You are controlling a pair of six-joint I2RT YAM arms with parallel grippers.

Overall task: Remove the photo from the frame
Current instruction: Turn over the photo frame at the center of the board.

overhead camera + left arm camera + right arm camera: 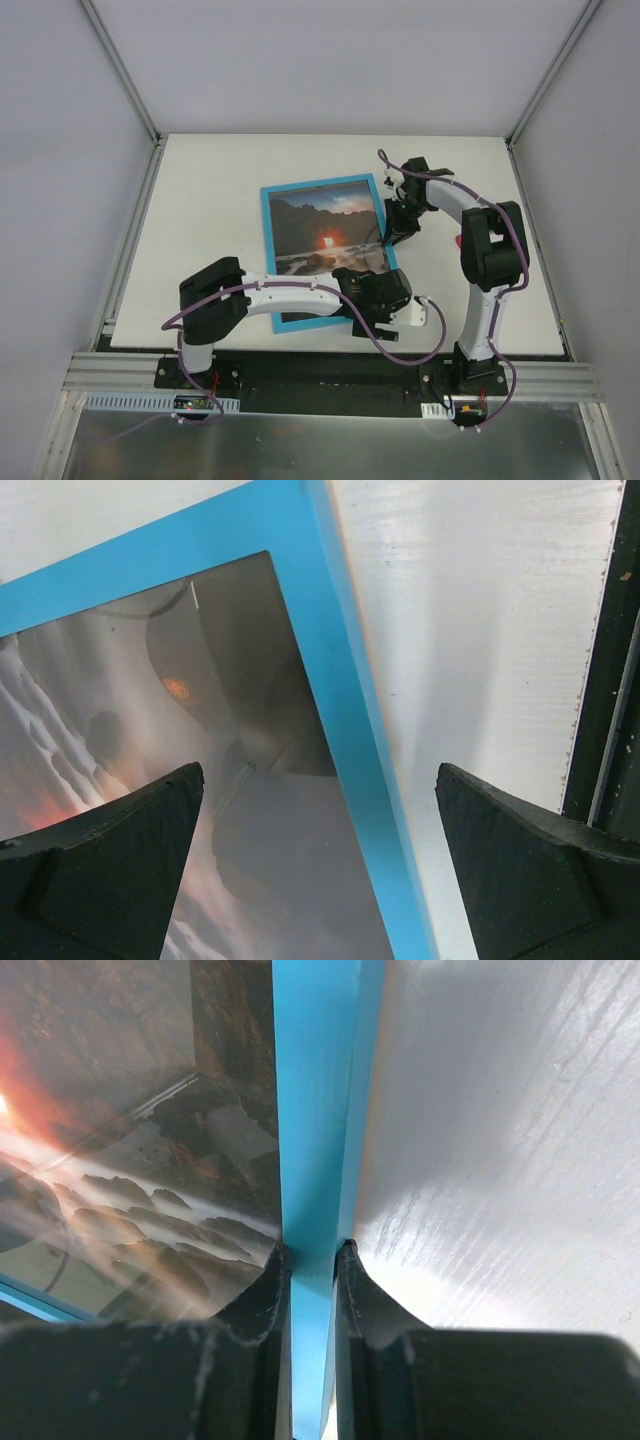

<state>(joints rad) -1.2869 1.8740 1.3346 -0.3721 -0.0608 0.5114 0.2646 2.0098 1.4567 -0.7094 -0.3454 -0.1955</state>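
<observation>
The light-blue frame (268,240) lies flat on the white table, with the photo (320,235) of dark rocks and an orange glow inside it. My right gripper (397,232) is at the frame's right side. In the right wrist view it (313,1250) is shut on the blue frame bar (315,1080), one finger over the photo (130,1110) and one outside the frame. My left gripper (378,295) hovers over the frame's near right part. In the left wrist view it (320,780) stands wide open, its fingers astride the frame bar (330,660) and the photo (200,730).
The white table (210,190) lies between grey enclosure walls. A black rail (320,370) with both arm bases runs along its near edge and shows at the right of the left wrist view (610,680).
</observation>
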